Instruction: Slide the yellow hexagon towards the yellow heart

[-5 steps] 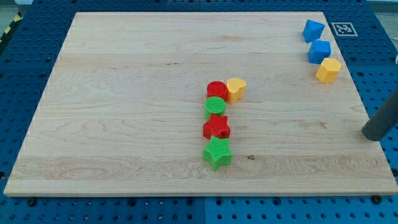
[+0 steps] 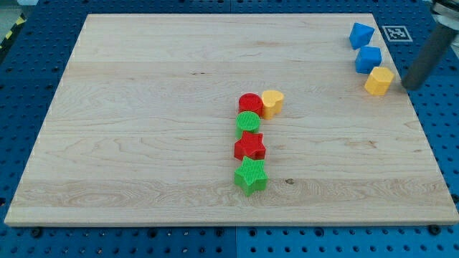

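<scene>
The yellow hexagon (image 2: 379, 80) lies near the board's right edge, just below a blue cube (image 2: 368, 58). The yellow heart (image 2: 272, 102) lies near the middle of the board, touching a red cylinder (image 2: 249, 104). My tip (image 2: 411, 84) stands off the board's right edge, a short way to the right of the yellow hexagon and apart from it.
A blue block (image 2: 361, 34) lies at the board's top right corner above the cube. Below the red cylinder run a green cylinder (image 2: 248, 122), a red star (image 2: 249, 147) and a green star (image 2: 250, 175). A marker tag (image 2: 395, 32) lies right of the board (image 2: 143, 107).
My tip has moved towards the view's top, from beside the board's right edge lower down to a spot just right of the yellow hexagon. No block has moved.
</scene>
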